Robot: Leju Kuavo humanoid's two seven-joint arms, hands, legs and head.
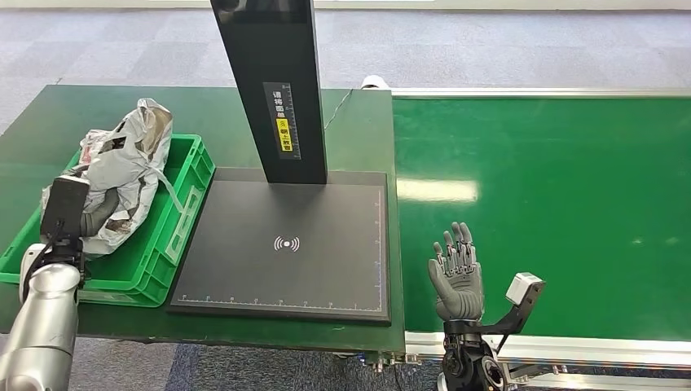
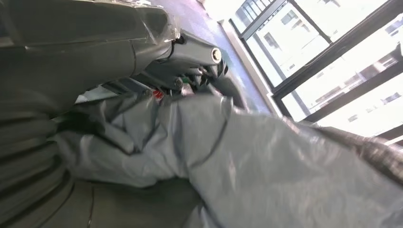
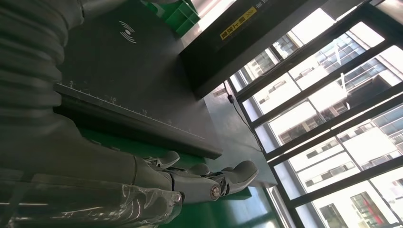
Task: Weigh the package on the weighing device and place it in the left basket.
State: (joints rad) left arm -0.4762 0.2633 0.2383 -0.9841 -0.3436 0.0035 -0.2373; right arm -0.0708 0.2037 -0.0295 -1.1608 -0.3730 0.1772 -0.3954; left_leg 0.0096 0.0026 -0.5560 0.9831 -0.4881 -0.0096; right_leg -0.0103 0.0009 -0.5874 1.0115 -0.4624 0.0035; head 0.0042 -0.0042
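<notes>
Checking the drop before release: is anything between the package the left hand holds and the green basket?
Nothing visible blocks it. The grey package is still over the green basket, with the left hand gripping its crumpled plastic. The weighing device beside it is bare.

Wireless-signal symbol marks the weighing device; its black post carries a label, characters too small to read.

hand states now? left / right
Left hand: holding the grey package over the green basket.
Right hand: open, fingers apart, holding nothing, above the conveyor belt.
</notes>
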